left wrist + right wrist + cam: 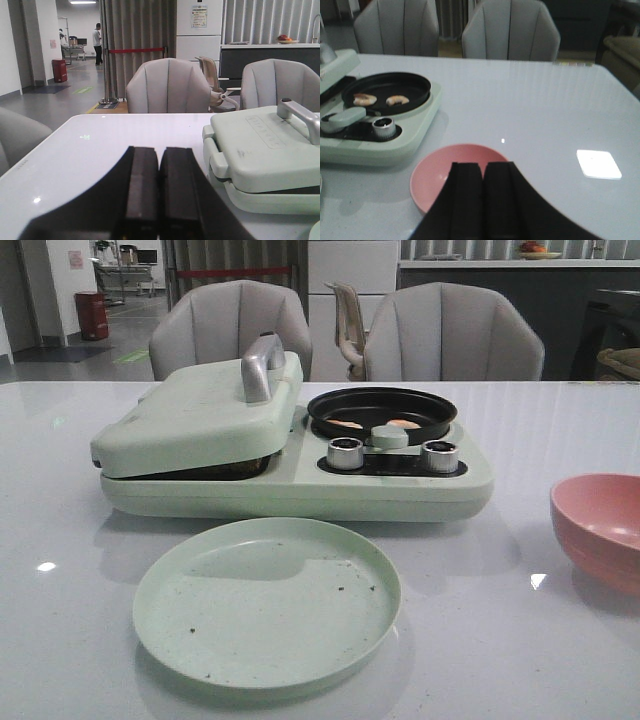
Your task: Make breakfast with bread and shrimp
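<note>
The left gripper (pixel 159 192) was seen in its wrist view with its jaws pressed flat together, nothing held between them, above the white tabletop (pixel 100 150). Ahead of those jaws and off to one side, the pale green breakfast maker (pixel 265 160) stood with its hinged lid (pixel 260 147) lowered, a metal handle (pixel 300 112) on top. Whether the bread lay beneath that lid could not be told; no slice was visible in any view.

The right gripper (pixel 482 200) was likewise closed, its jaws touching and empty. Just beyond and partly beneath them a pink bowl (pixel 435 175) rested on the tabletop. Farther ahead and to the side, the round black pan (pixel 387 90) of the appliance was seen, and two pieces of shrimp (pixel 365 99) lay in it, side by side but apart. A silver knob (pixel 384 127) sat nearer the jaws than the pan did.

In the front view neither gripper was visible. A pale green plate (pixel 268 602), flecked with dark crumbs, lay nearest the camera, with the appliance just behind it and the pink bowl well off to the side. Two grey chairs (pixel 452 335) stood beyond the far edge of the tabletop.
</note>
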`<state>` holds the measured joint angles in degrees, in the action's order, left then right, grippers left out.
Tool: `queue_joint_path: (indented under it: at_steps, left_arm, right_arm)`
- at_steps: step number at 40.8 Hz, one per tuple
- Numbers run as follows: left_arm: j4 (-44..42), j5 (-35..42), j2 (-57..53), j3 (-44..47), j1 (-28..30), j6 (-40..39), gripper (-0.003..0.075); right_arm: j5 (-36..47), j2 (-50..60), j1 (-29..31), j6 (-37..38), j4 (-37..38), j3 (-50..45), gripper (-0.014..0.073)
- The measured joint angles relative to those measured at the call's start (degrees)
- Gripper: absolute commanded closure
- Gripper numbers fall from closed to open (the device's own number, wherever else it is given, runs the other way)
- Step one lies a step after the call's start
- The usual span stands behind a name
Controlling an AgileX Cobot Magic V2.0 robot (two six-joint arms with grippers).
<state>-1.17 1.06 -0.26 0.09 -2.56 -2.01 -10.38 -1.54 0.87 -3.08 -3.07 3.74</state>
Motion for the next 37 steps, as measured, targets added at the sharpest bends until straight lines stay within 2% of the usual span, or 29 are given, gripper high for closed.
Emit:
queue_joint_path:
  at_steps: [5,13,37]
  left_arm:
    - [0.00,0.00,0.00,0.00,0.00,0.00,0.0620]
    - [0.00,0.12,0.00,0.00,0.00,0.00,0.0620]
    - [0.00,0.12,0.00,0.00,0.00,0.00,0.0620]
  right_arm:
    - [7.18,1.94,0.00,0.00,-0.57,-4.64,0.0550]
    - [10.38,2.05,0.00,0.00,-2.37,-5.32,0.0550]
    - [10.38,2.05,0.00,0.00,-2.71,-5.32,0.0550]
